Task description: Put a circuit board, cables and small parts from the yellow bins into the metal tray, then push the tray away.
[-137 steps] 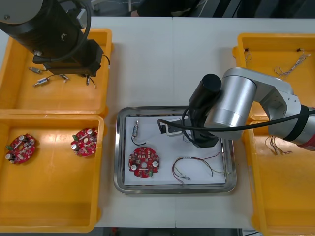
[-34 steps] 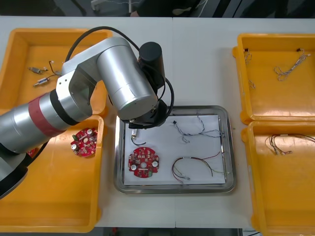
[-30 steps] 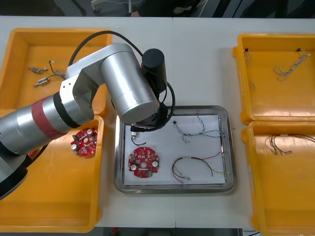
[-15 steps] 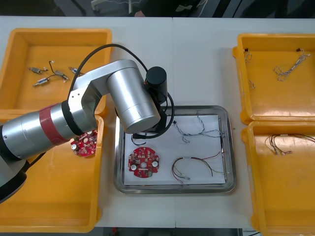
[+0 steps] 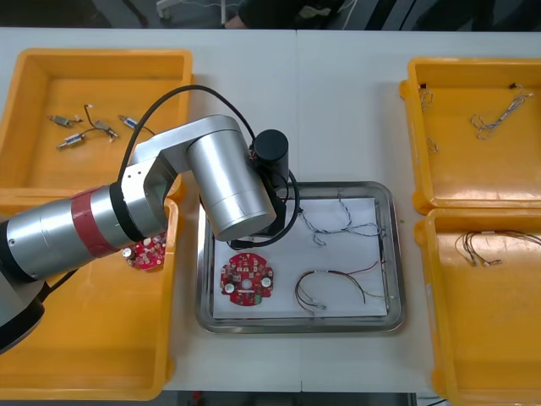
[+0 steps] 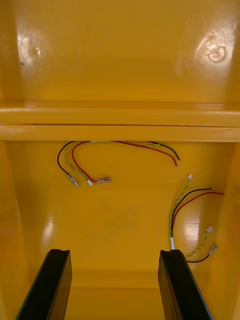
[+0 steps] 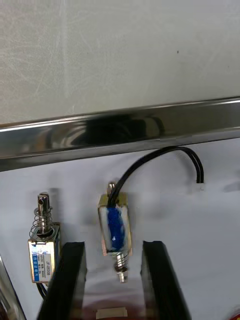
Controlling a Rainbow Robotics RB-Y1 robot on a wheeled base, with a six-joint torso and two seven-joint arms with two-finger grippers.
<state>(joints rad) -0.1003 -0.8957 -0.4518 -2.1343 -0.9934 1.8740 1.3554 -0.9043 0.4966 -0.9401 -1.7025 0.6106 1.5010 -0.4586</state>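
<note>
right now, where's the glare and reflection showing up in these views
Left wrist view: the rim of the metal tray mirrors dark shapes under a bright streak, beyond the open left gripper, which straddles a small metal part. Right wrist view: round light spots glare off the glossy floors of the yellow bins, past the open right gripper. Front view: lighting is even and shadows are soft.

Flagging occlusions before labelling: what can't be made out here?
Front view: the silver left arm covers the left gripper and both small metal parts in the shiny metal tray.
Front view: that arm hides part of a round red circuit board in the near left yellow bin.
Left wrist view: a black finger hides the side part's lead.
Right wrist view: the open right gripper's height above the cable bin is unclear.
</note>
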